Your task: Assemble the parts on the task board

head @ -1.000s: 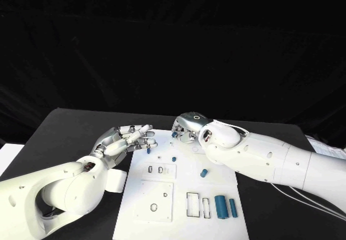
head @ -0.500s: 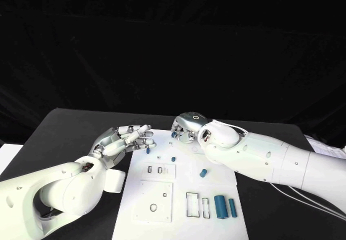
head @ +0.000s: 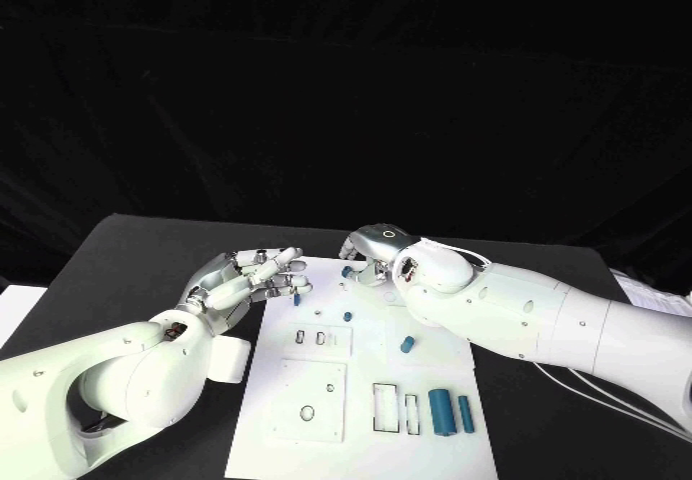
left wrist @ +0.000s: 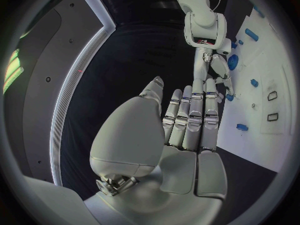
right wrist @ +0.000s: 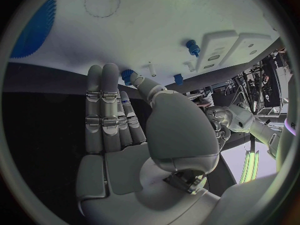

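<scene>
White rectangular task board (head: 368, 400) on matte black table (head: 144, 260). Small blue parts: two blue cylinders (head: 451, 412) lying flat near board's near right corner, one darker teal; blue oblong piece (head: 407, 345) mid-board; small blue peg (head: 348, 316). Black-outlined rectangular slots (head: 387, 408) on board. Silver many-fingered left hand (head: 245, 280) on glossy white arm; silver right hand (head: 372, 255), likewise white arm. Backdrop black.
</scene>
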